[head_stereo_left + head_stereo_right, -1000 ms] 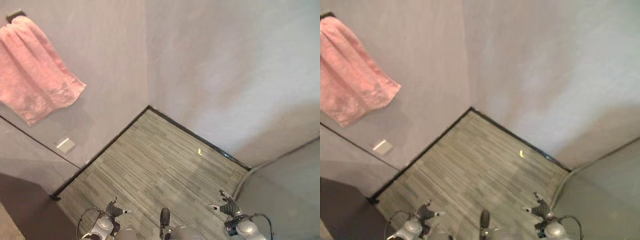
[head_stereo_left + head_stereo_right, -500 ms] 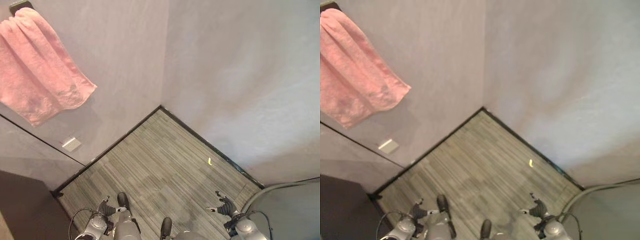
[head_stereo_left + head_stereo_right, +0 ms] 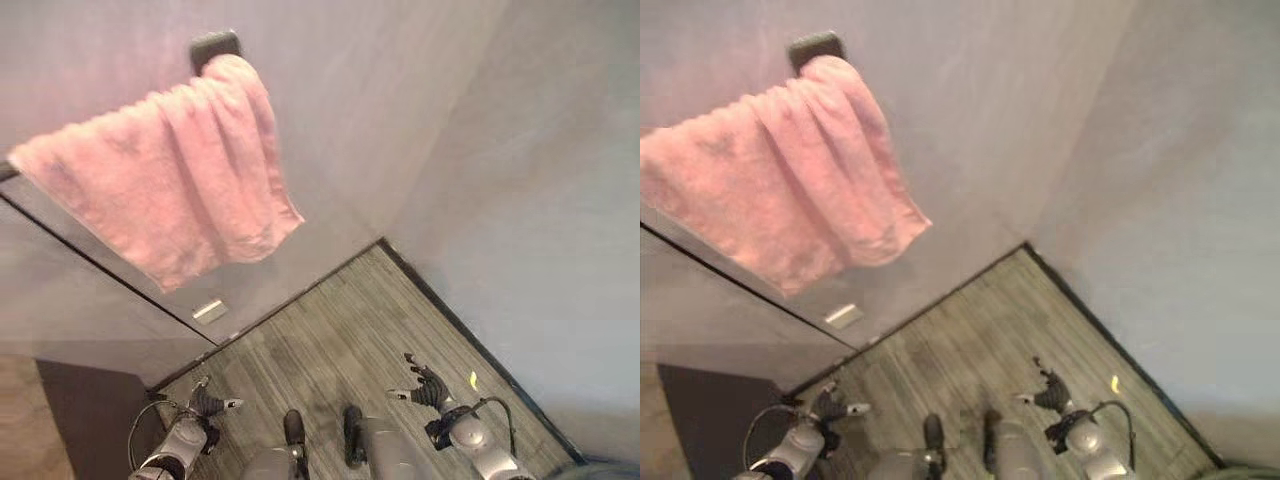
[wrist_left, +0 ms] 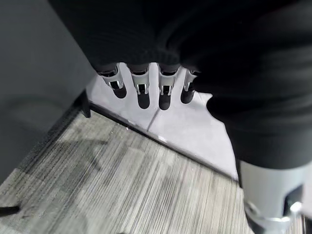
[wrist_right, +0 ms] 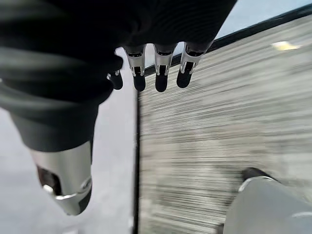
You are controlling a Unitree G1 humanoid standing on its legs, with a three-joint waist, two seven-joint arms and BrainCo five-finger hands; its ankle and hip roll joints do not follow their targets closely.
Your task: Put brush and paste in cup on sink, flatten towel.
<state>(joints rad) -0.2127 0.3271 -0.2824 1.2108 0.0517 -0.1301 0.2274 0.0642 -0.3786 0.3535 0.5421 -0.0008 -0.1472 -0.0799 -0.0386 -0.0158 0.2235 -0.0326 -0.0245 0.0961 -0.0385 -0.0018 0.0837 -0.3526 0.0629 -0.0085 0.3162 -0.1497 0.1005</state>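
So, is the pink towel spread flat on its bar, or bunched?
Bunched. The pink towel hangs gathered toward the bar's dark end mount, with deep folds and a slanted lower edge.

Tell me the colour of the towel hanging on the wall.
Pink; the towel shows best in the left eye view.

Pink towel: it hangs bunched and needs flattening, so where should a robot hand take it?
Probably the free lower corner of the pink towel, approached from below. It hangs bunched toward the dark bracket, so that loose edge could be pinched and drawn sideways.
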